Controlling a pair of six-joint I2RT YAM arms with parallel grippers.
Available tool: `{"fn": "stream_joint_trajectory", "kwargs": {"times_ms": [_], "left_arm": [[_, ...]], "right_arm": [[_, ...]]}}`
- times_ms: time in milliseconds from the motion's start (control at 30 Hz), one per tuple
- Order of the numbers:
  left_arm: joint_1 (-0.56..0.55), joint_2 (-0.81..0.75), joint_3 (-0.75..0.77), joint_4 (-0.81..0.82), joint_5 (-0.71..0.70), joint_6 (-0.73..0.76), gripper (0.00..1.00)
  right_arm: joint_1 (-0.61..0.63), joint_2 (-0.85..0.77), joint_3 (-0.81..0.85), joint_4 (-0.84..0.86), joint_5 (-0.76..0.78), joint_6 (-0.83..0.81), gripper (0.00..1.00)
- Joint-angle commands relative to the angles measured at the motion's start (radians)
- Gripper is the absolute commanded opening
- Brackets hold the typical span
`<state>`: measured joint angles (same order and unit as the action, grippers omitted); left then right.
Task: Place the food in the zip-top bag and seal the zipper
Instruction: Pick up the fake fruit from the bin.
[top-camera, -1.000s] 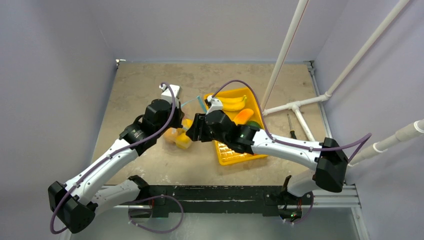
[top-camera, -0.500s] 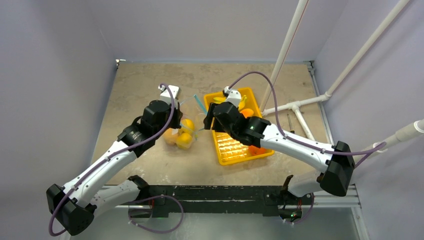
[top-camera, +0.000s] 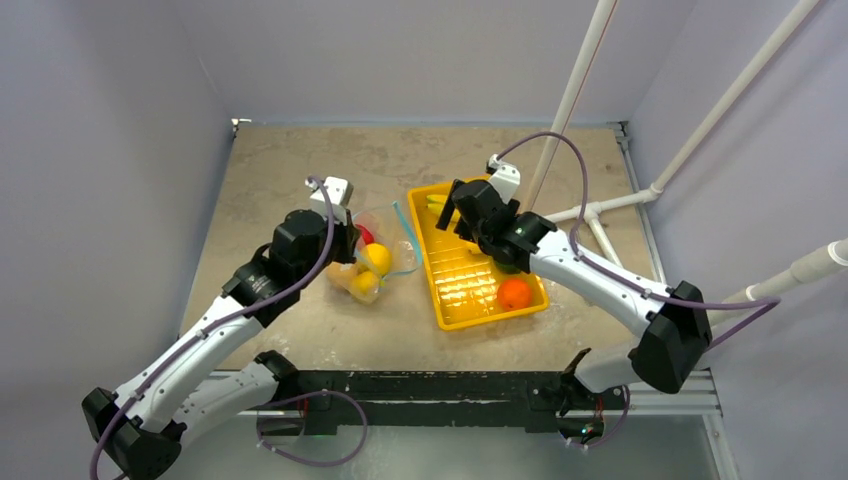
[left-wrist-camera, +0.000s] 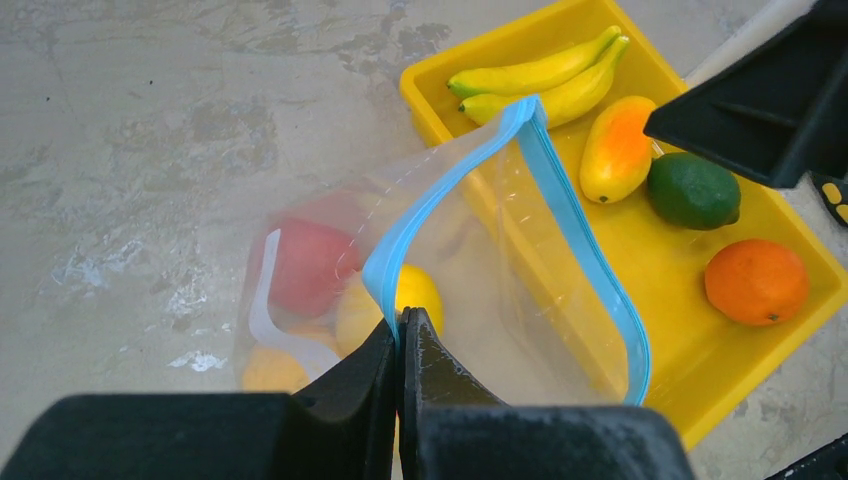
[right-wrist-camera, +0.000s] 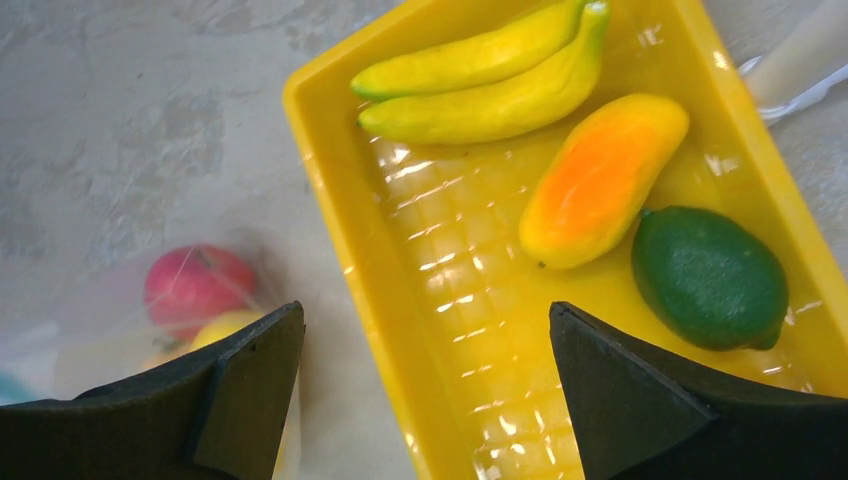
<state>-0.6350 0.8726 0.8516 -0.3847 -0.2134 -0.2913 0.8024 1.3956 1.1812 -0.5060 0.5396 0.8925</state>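
**Top view:** The right gripper (top-camera: 447, 205), at the mouth of the zip-top bag (top-camera: 388, 250) a second ago, has swung back over the far end of the yellow tray (top-camera: 470, 300). This uncovers an orange (top-camera: 515, 293) at the tray's near end. The left gripper (top-camera: 348, 243) keeps its place at the bag, which lies on the table (top-camera: 280, 160) just left of the tray. Inside the bag, one red fruit (top-camera: 365, 235) and three yellow-orange fruits (top-camera: 377, 258) can be made out.

**Left wrist:** The left gripper's fingers (left-wrist-camera: 440, 370) are pressed together, pinching the teal zipper (left-wrist-camera: 585, 260) partway along one lip. The bag's mouth gapes toward the tray. Five pieces remain in the tray: two bananas (left-wrist-camera: 540, 75), one mango (left-wrist-camera: 615, 150), one lime (left-wrist-camera: 693, 190) and the orange.

**Right wrist:** The right gripper's fingers stand spread wide, empty and touching nothing, above the tray's far end. Below lie the two bananas, the mango and the lime. At left, the red fruit and a yellow one show through the bag's plastic.
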Motion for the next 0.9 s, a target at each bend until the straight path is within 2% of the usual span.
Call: {"fn": "stream_joint_trajectory", "kwargs": {"times_ms": [0, 467, 867], "left_arm": [[0.008, -0.034, -0.007, 0.038, 0.012, 0.010, 0.00], [0.009, -0.033, -0.011, 0.037, 0.035, 0.004, 0.00], [0.009, -0.052, -0.009, 0.029, 0.009, 0.007, 0.00]], "right_arm": [[-0.077, 0.042, -0.023, 0.040, 0.033, -0.013, 0.94], [-0.192, 0.239, -0.053, 0.116, 0.065, -0.052, 0.95], [-0.221, 0.372, -0.072, 0.200, 0.040, -0.110, 0.89]]}}
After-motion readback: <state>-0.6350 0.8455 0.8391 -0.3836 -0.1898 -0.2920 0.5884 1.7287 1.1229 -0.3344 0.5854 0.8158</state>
